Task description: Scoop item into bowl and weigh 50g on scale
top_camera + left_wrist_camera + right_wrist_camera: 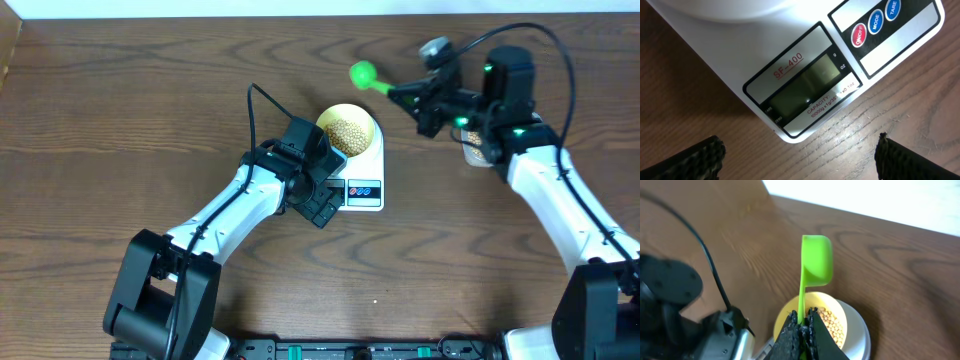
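The white scale [366, 172] lies mid-table with the pale-yellow bowl [348, 130] on its platform, and tan beans [347, 134] fill the bowl. My right gripper [412, 97] is shut on the thin handle of a green scoop [362, 73], which hangs beyond the bowl's far right side. In the right wrist view the scoop [817, 260] stands above the bowl [785, 322] and beans [832, 326], with no beans showing in its cup. My left gripper [800, 162] is open and empty over bare wood, just in front of the scale's display [807, 92].
A clear tub [478, 150] holding beans sits at the right, mostly hidden under my right arm. The scale's red and blue buttons [875, 22] lie beside the display. The left arm [670, 290] shows at the left of the right wrist view.
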Controlling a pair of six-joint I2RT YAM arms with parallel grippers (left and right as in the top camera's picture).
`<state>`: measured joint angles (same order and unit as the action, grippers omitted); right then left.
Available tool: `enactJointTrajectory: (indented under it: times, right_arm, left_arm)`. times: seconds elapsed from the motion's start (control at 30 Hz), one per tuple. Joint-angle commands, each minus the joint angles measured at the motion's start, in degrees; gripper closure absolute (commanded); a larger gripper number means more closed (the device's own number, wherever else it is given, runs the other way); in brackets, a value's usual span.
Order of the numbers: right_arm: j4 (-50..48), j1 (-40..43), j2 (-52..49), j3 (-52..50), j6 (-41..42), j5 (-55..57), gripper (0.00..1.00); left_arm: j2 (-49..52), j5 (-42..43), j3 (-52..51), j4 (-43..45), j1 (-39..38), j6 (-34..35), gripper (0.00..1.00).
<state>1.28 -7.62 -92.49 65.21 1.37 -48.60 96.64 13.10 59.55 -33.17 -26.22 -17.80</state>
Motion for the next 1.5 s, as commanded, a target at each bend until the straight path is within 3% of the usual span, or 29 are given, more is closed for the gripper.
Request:
enactJointTrajectory:
  times: [0.0, 0.1, 0.3, 0.73, 1.17, 1.47]
  right_arm:
    - [-0.9, 4.6, -0.4, 1.1, 12.9, -6.7, 0.99]
    - [-0.2, 9.4, -0.4, 1.1, 17.4, -11.0, 0.99]
    - [5.1, 17.4, -0.4, 1.1, 17.4, -16.5, 0.99]
    - [18.4, 25.2, -0.4, 1.1, 3.7, -15.4, 0.99]
    - [33.8, 30.1, -0.4, 1.1, 3.7, 8.1, 0.99]
    - [32.1, 30.0, -0.4, 1.1, 3.7, 9.0, 0.99]
  left_arm:
    - [-1.2, -0.7, 0.0, -0.1, 0.0, 0.5, 0.02]
    - [-1.2, -0.7, 0.0, -0.1, 0.0, 0.5, 0.02]
    - [-1.2, -0.7, 0.0, -0.1, 0.0, 0.5, 0.02]
    - [-1.2, -0.7, 0.0, 1.0, 0.0, 0.5, 0.02]
    - [-1.2, -0.7, 0.0, 1.0, 0.0, 0.5, 0.02]
    - [-1.3, -0.7, 0.0, 0.5, 0.0, 1.0, 0.02]
